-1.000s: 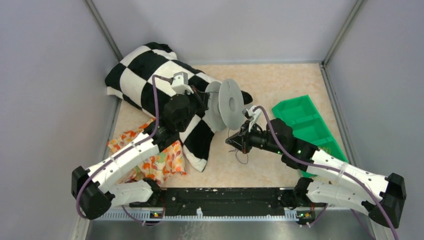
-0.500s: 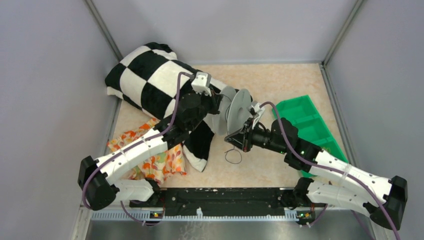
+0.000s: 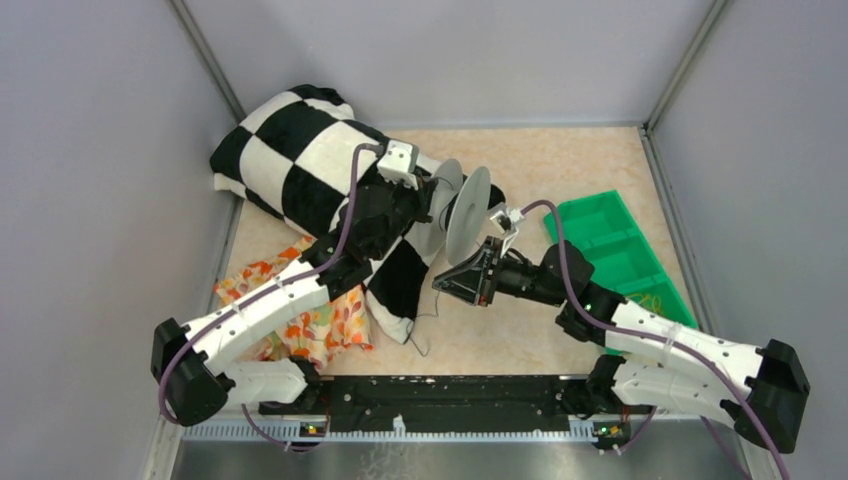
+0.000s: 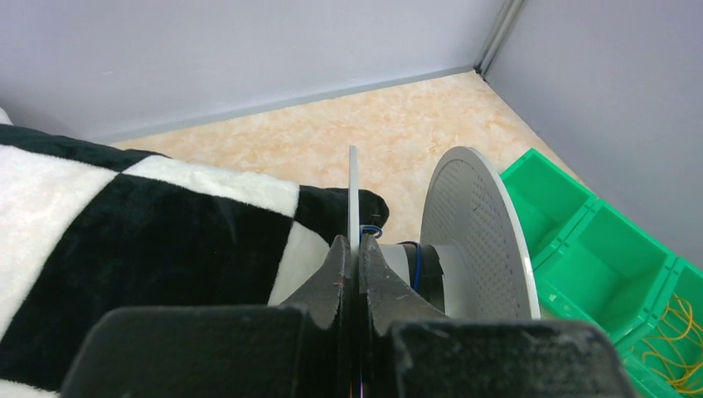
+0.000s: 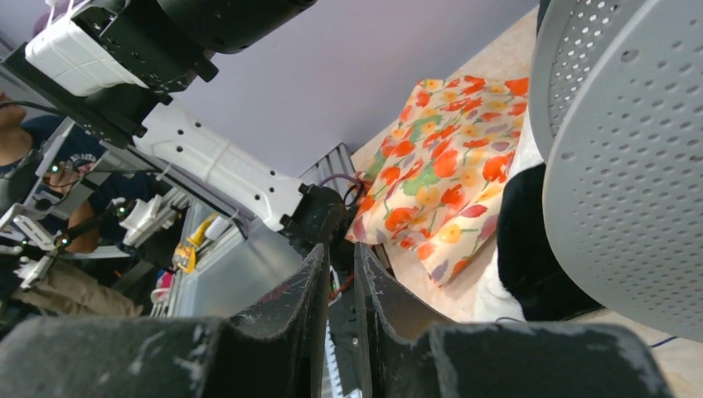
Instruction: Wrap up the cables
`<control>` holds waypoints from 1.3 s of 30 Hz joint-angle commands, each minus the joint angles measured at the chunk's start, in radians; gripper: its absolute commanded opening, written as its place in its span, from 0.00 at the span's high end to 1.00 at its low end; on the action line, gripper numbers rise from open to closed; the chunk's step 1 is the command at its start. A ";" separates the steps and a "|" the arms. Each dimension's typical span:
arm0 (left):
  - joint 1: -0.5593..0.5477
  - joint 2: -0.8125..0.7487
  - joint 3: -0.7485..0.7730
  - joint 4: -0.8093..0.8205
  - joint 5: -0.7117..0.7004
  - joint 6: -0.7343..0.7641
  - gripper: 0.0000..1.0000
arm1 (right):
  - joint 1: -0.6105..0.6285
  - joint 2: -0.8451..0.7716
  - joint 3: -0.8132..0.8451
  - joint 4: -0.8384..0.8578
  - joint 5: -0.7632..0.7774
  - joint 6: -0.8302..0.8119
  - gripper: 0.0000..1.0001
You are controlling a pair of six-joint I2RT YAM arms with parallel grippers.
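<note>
Clamping the thin near flange of the grey spool [image 4: 477, 224], the left end effector [image 4: 352, 245] has both fingers pressed flat against it. A few bluish turns of the cable [image 4: 417, 264] show on the hub, mostly hidden behind that flange. From above, a faint loose strand trails onto the bench [image 3: 560, 160] beside the checkered blanket [image 3: 300, 160] and is hard to trace. The right end effector [image 5: 341, 249] shows a narrow slit between its fingers, with nothing seen in it.
</note>
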 commanded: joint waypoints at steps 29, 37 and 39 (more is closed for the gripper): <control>0.003 -0.080 0.399 0.121 -0.010 0.225 1.00 | 0.009 -0.189 -0.227 -0.145 0.648 0.030 0.12; 0.004 -0.083 0.468 0.101 0.033 0.241 1.00 | -0.033 0.021 -0.343 0.127 0.708 0.240 0.10; 0.004 -0.090 0.469 0.104 0.035 0.241 1.00 | -0.045 0.069 -0.340 0.129 0.715 0.314 0.10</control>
